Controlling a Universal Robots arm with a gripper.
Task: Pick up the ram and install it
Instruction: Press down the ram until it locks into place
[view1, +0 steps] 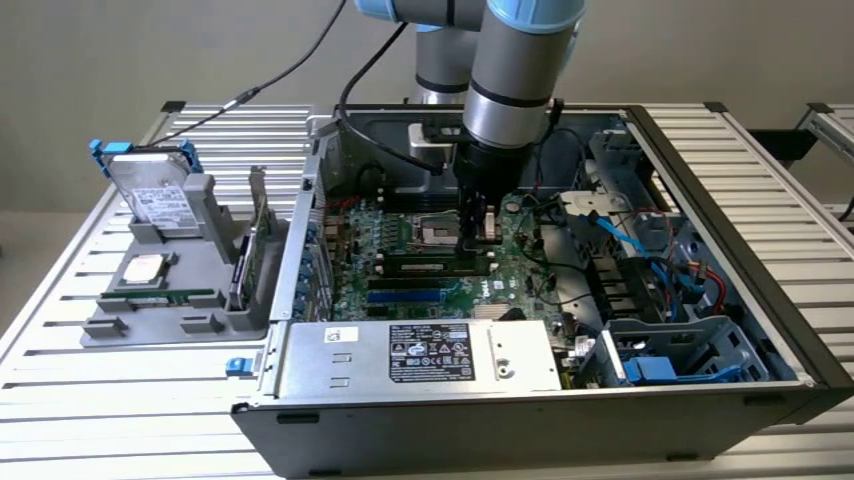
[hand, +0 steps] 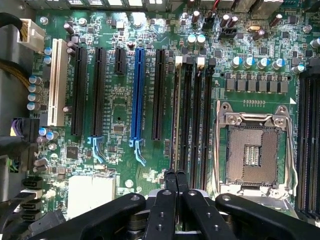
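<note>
Black metal gripper (hand: 175, 176), its two slim flat fingers pressed together with nothing pinched between them, poised over the memory slots of a green circuit board (hand: 117, 107). Directly below the fingertips, the ram (hand: 176, 115) stands edge-on in the first long black slot and appears as a thin pale line. Whether the fingers touch it cannot be told. In the exterior view the ram (view1: 424, 265) is a flat dark stick with a green lower edge, lying just beside the gripper (view1: 477, 243). On one side of the gripper is the square processor socket (hand: 252, 150) with its bright steel frame and dull pin grid. On the other side run parallel card slots, most of them black, with one blue slot (hand: 136, 95) and, farthest off, one white slot (hand: 56, 82). Around the board stand the sheet-metal case (view1: 781, 290) and a boxy grey power supply (view1: 414, 355) with a printed label. Well apart from the gripper, toward the exterior view's left, a silver hard drive (view1: 154, 195) leans in a moulded grey tray (view1: 150, 328) on the ribbed aluminium table (view1: 80, 400).
</note>
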